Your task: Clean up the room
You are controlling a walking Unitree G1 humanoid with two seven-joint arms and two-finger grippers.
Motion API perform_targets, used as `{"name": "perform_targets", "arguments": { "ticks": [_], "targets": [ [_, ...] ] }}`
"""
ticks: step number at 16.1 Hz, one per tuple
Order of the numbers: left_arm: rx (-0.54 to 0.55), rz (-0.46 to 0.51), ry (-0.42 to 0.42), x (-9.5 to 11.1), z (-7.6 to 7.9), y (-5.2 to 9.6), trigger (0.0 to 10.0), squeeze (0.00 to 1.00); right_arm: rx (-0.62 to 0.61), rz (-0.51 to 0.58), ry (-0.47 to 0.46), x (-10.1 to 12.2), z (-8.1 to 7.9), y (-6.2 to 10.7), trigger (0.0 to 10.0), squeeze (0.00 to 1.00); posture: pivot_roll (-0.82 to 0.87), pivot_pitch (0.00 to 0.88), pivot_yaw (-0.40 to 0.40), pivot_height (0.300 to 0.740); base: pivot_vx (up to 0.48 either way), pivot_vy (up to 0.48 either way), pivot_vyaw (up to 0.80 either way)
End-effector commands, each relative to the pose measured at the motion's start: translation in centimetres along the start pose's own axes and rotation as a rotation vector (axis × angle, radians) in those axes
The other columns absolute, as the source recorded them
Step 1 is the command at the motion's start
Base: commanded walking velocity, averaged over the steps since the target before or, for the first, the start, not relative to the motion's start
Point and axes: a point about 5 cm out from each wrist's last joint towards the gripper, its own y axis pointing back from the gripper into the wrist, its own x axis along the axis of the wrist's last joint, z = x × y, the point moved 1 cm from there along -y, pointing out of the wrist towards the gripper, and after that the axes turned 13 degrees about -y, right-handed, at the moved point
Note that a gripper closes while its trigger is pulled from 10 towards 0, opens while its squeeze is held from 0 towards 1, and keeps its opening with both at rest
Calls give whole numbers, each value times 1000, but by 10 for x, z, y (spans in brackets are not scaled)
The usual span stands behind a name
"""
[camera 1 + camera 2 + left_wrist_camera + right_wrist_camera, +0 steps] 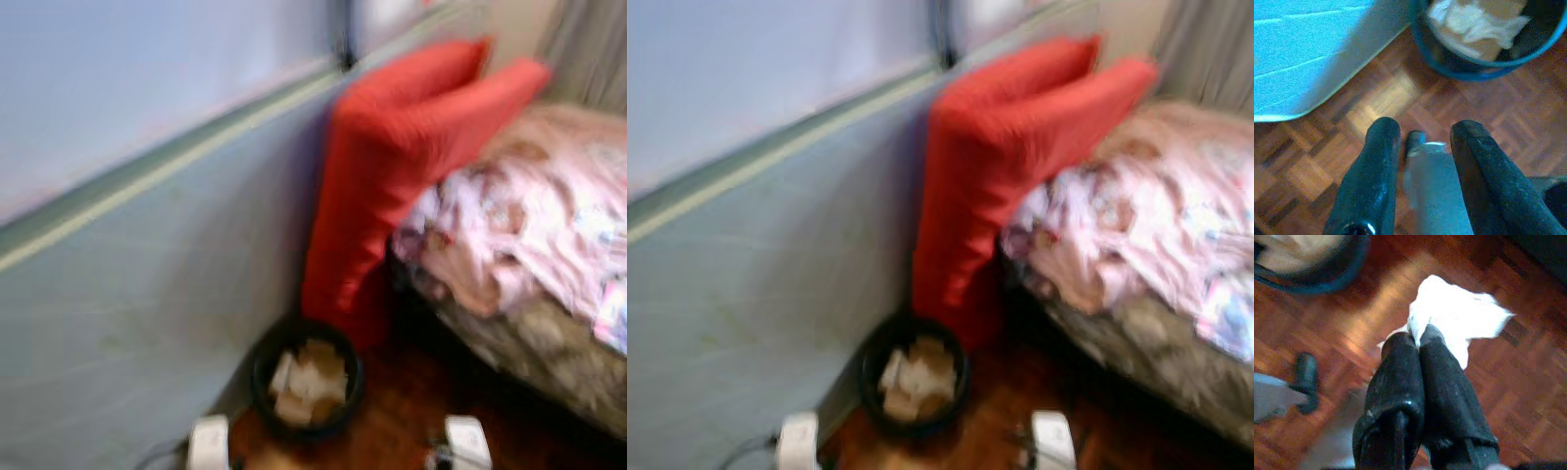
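The right gripper [1419, 335] is pinching a white tissue [1459, 318] at its near edge, the sheet hanging beyond the fingertips. It is looking light, soft and tearable. The left gripper [1422, 129] is hanging with its 2 fingers spread, nothing between them.

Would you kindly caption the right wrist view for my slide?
Right gripper pinching crumpled white tissue above wooden parquet floor, near dark round wastebasket.

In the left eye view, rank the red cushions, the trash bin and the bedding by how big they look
1. Bedding and red cushions: both look large, too close to rank, and the bedding runs off frame.
2. Trash bin: clearly smallest, though the picture is blurred.
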Motion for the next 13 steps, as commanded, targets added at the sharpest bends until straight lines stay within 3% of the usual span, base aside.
{"name": "perform_targets", "arguments": {
  "ticks": [1, 4, 7, 11, 13],
  "targets": [
    [-2, -27, 5, -12, -3, 3, 10000, 0, -12, -1, -2, -1, 5, 1, 10000, 0, 56, 26, -7, 740, 0, 0, 0],
    [8, -33, 1, -14, -10, 4, 10000, 0, 3, -1, 5, -1, -11, -2, 10000, 0, 55, 25, -7, 740, 0, 0, 0],
    [12, -32, 3, -14, -14, 4, 10000, 0, 9, 1, 26, -2, -16, -2, 10000, 0, 55, 24, -7, 740, 0, 0, 267],
    [13, -31, 5, -14, -16, 4, 10000, 0, -8, -12, 13, -10, -1, 2, 10000, 0, 54, 22, -7, 740, 0, 0, 736],
    [10, -33, 3, -14, -17, 4, 10000, 0, -30, -21, -7, -14, 13, 5, 10000, 0, 52, 15, -5, 740, 0, 0, 0]
  ]
}}
